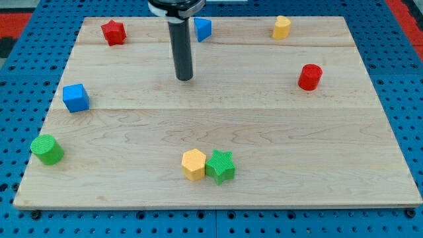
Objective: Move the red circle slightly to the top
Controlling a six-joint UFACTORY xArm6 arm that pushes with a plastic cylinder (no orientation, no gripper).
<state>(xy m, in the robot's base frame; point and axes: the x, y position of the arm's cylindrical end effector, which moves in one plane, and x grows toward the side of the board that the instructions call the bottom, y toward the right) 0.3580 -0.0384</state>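
The red circle [309, 77] is a short red cylinder standing on the wooden board [218, 119] at the view's right, in the upper half. My tip [184, 77] is the lower end of a dark rod that comes down from the view's top centre. The tip rests on the board far to the left of the red circle, at about the same height in the view, and touches no block.
A red star [114, 32] is at top left, a blue block [202, 29] just behind the rod, a yellow block [282, 27] at top right. A blue cube [76, 98] and green cylinder [47, 149] are at left. A yellow hexagon [193, 164] touches a green star [221, 166] at bottom centre.
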